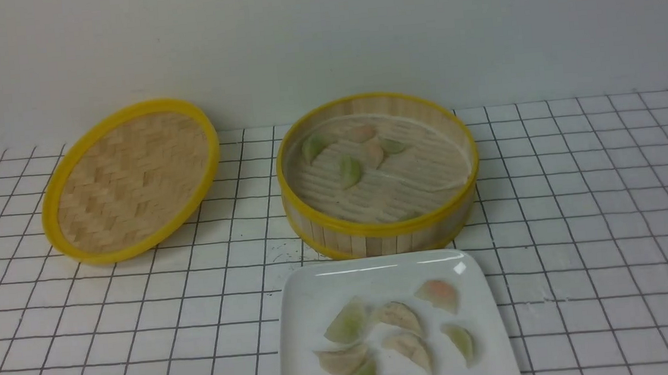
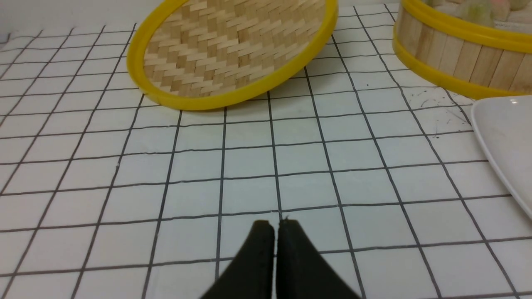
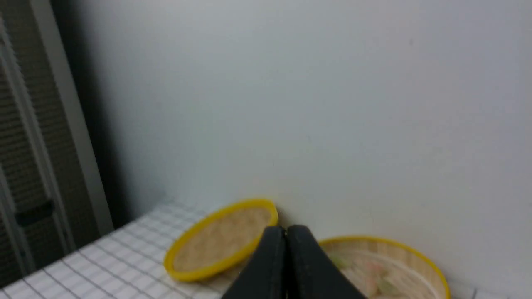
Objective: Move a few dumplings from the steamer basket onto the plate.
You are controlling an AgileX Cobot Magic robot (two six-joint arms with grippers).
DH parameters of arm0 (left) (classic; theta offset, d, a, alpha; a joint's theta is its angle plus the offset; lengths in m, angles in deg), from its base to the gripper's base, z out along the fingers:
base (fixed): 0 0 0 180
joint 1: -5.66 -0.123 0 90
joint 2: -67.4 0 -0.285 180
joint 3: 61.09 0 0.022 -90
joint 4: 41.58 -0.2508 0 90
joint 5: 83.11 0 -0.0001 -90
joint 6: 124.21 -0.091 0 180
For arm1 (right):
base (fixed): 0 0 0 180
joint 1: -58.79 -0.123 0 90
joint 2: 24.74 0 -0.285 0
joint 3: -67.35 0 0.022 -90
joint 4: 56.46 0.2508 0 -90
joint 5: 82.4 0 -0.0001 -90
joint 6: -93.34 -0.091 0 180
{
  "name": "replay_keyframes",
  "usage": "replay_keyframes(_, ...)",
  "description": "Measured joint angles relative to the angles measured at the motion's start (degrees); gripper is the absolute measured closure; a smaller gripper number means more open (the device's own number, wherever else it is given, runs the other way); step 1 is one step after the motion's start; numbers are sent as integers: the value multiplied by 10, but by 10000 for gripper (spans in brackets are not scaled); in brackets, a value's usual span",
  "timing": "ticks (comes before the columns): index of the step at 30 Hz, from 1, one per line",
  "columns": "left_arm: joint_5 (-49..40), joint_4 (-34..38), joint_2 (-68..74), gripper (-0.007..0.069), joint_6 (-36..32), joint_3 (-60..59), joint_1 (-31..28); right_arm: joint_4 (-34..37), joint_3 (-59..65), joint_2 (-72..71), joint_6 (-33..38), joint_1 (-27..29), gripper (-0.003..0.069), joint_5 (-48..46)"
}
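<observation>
While several dumplings (image 1: 401, 316) are shown laid on the plate (image 1: 296, 309) at the table's (image 1: 581, 221) near edge, a few are left in the steamer basket (image 1: 373, 232) just behind, and the left gripper (image 2: 275, 226) and right gripper (image 3: 285, 230) are clenched empty, the task judged largely done.

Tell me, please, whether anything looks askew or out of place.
The shallow woven bamboo lid with its yellow rim sits tilted, near edge on the gridded tabletop, far edge raised; nothing looks spilled.
</observation>
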Motion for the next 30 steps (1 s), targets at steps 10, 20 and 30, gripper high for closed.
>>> replay_keyframes(10,0,1,-2,631,0,0,-1,-78,103,-56,-198,0,673,-25)
replay_keyframes(20,0,1,-2,631,0,0,-1,-133,103,-45,-216,0,673,9)
replay_keyframes(30,0,1,-2,631,0,0,-1,102,103,-45,72,0,673,45)
